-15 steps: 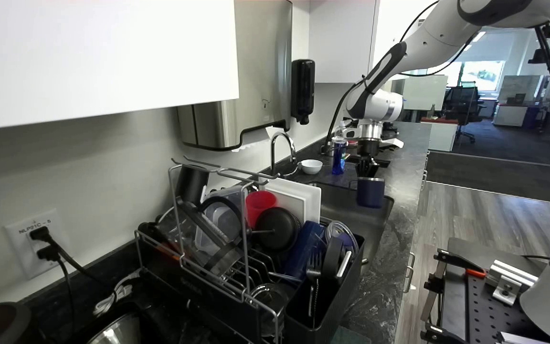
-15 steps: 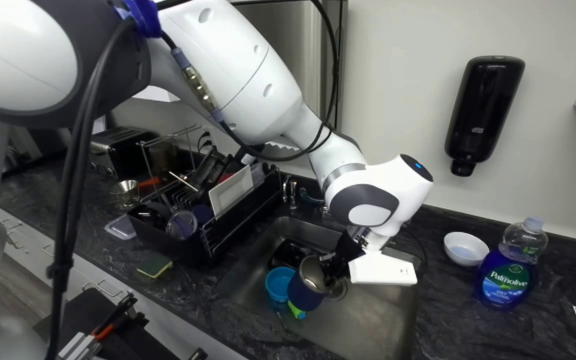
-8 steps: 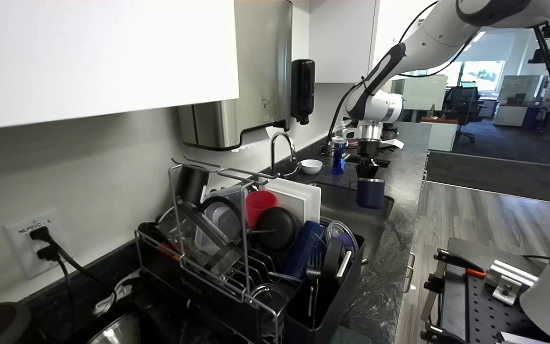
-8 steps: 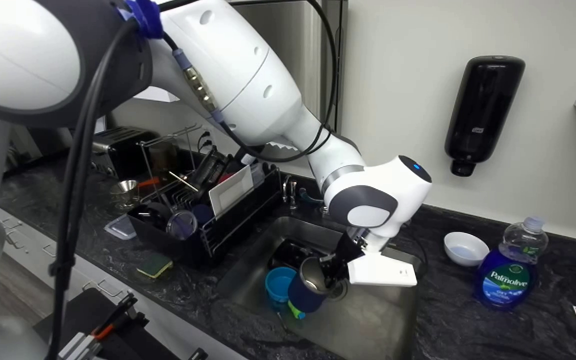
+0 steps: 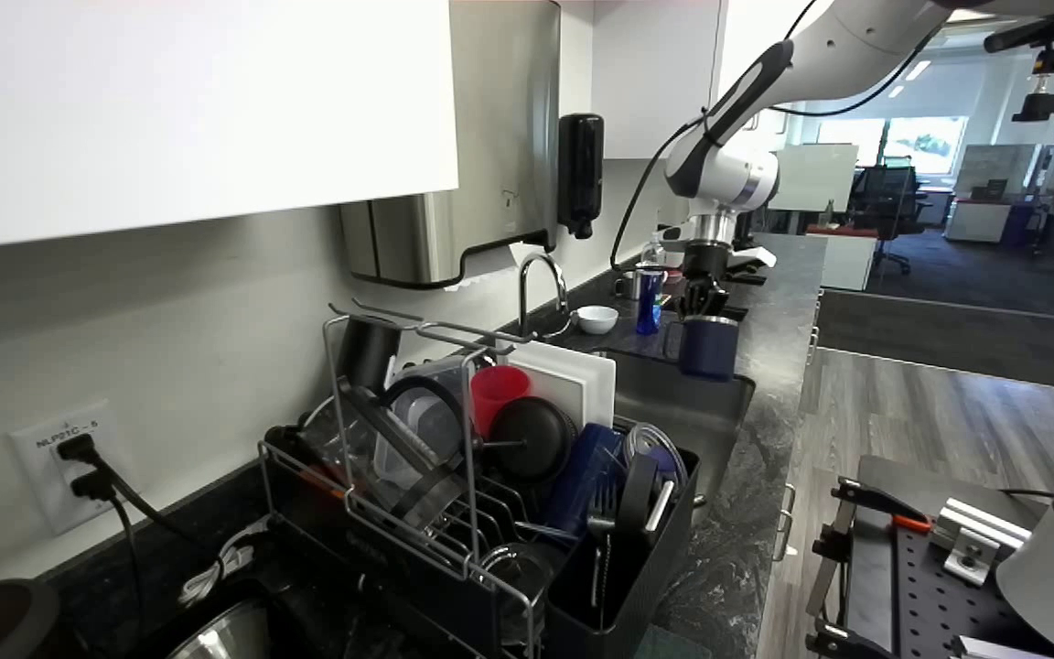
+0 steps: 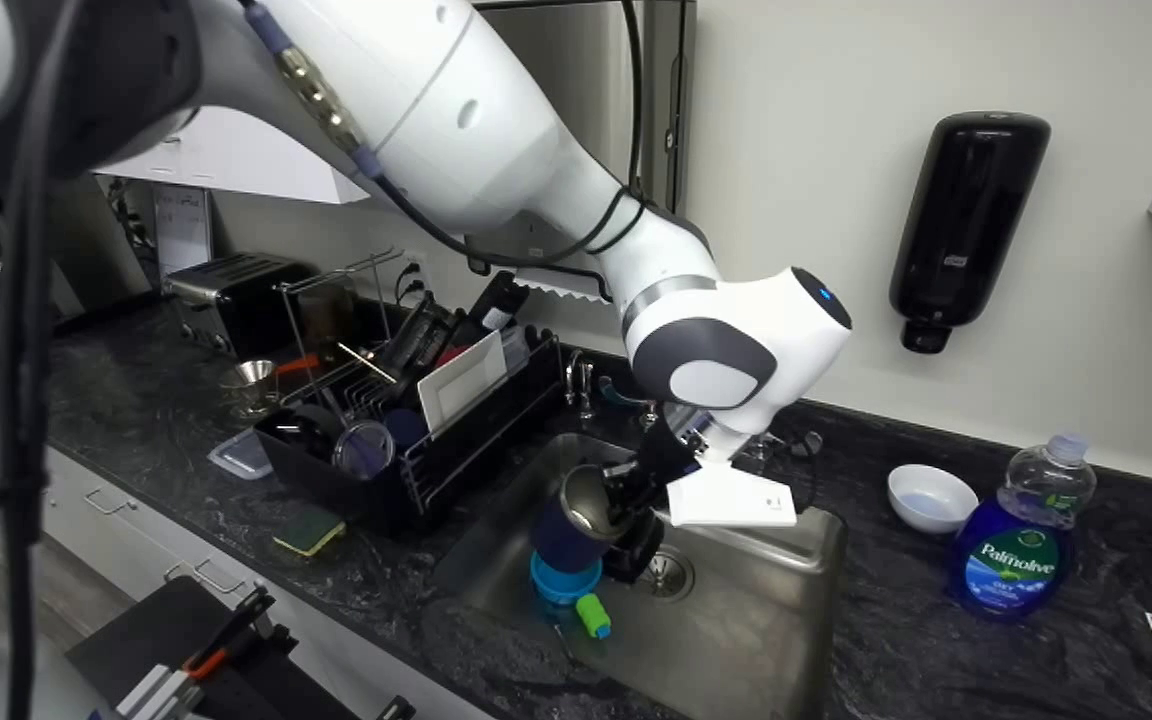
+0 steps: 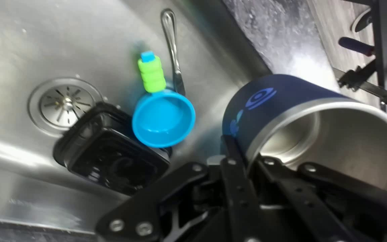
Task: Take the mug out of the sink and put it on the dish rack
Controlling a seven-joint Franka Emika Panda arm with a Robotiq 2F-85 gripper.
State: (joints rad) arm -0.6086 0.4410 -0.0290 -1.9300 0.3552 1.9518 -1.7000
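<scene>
sponge (image 6: pixel 310 531) near front edge of worktop (image 6: pixel 366 580) | dish rack (image 6: pixel 484 428) reaching toward back edge | navy mug (image 6: pixel 566 532) held above sink (image 6: pixel 736 625), its wall pinched by gripper (image 6: pixel 621 492) | white bowl (image 6: pixel 928 512) near back edge | soap bottle (image 6: pixel 1014 560) beside it

A dark blue, silver-rimmed mug (image 5: pixel 708 350) hangs mouth-up over the sink (image 6: pixel 726 620) beside the loaded dish rack (image 5: pixel 399 567)

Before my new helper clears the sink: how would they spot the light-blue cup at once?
In the steel sink, find the round drain, with a black container beside it. The light-blue cup sits next to that container. The green grip jutting out beside it sets it apart from the navy mug held by the tool.
</scene>
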